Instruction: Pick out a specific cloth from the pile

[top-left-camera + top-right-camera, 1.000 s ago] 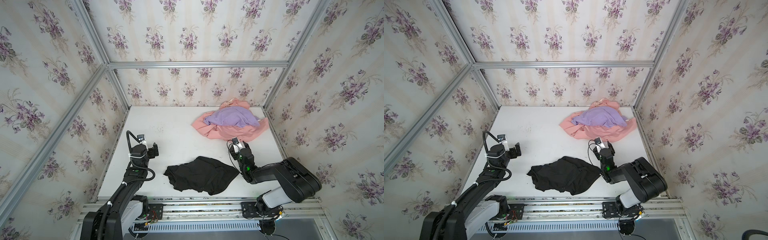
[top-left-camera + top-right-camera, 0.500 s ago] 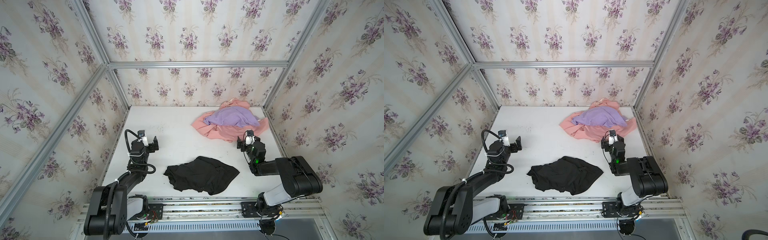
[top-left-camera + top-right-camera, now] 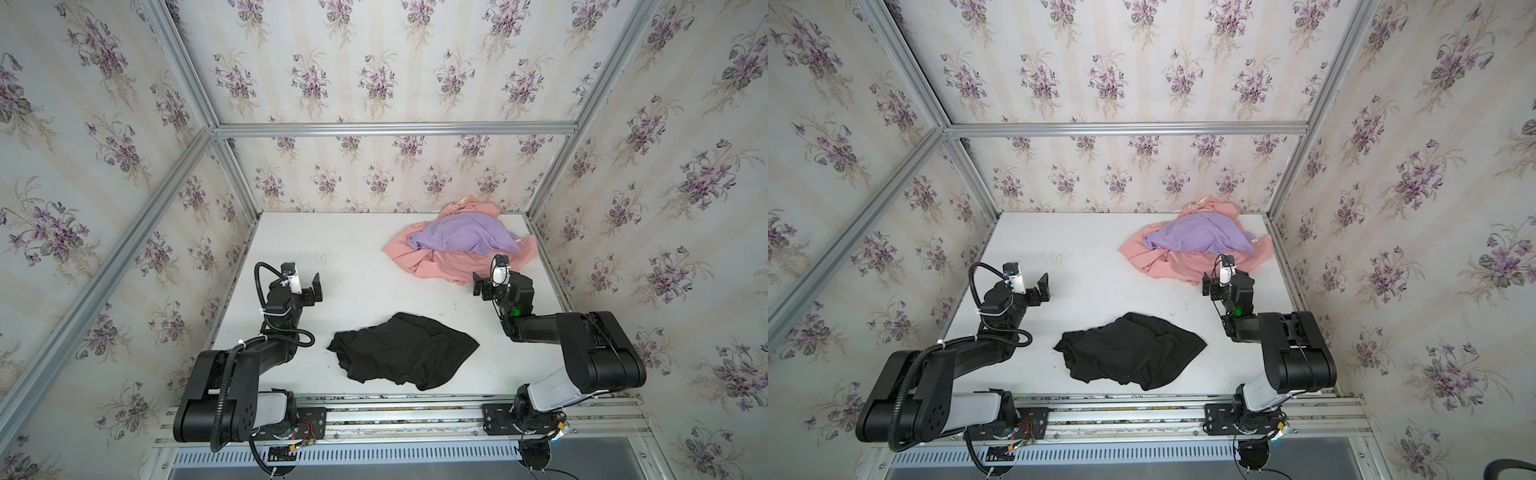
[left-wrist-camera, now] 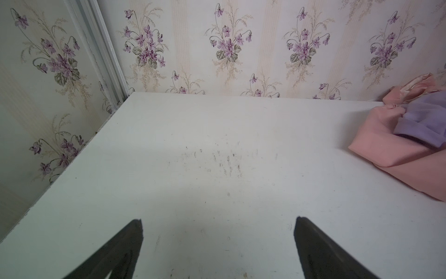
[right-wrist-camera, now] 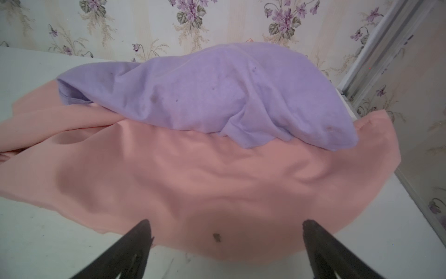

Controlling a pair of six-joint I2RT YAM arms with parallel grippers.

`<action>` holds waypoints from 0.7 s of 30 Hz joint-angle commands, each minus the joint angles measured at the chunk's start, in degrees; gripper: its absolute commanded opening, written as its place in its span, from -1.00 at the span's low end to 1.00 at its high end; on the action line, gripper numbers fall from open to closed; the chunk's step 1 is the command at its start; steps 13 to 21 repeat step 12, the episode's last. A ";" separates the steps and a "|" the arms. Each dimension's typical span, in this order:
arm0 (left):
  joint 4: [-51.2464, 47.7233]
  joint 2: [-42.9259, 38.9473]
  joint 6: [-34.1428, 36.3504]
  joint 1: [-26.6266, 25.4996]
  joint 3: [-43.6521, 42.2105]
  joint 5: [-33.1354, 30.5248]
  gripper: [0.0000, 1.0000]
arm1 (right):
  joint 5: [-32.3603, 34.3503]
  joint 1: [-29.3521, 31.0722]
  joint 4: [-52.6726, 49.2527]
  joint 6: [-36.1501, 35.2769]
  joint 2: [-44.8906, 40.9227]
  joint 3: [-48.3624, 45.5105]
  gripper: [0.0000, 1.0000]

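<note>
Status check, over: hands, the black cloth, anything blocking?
Left hand open, empty. Right hand open, empty, facing the pink-and-lilac fabric pile. Plain black fabric cloth lies apart, front centre of white table. Nothing blocking.

A white table [image 3: 374,249] fills the middle of both top views, its surface scuffed with small dark marks [image 4: 226,164] left of centre. Floral wallpaper [image 3: 374,75] with purple violets covers the walls all round. Aluminium frame bars [image 3: 395,129] run along the wall joins, and a slotted metal rail [image 3: 395,415] crosses the bottom of the frame.
</note>
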 commanded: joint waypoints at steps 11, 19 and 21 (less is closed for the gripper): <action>1.58 -0.07 0.66 -0.03 0.34 -0.44 0.99 | -2.89 -0.01 -0.89 0.89 -0.08 0.30 1.00; 1.58 -0.07 0.61 0.00 0.34 -0.33 0.99 | -2.96 -0.01 -0.70 0.89 -0.08 0.13 1.00; 1.58 -0.07 0.61 0.00 0.34 -0.33 0.99 | -2.96 -0.01 -0.70 0.89 -0.08 0.13 1.00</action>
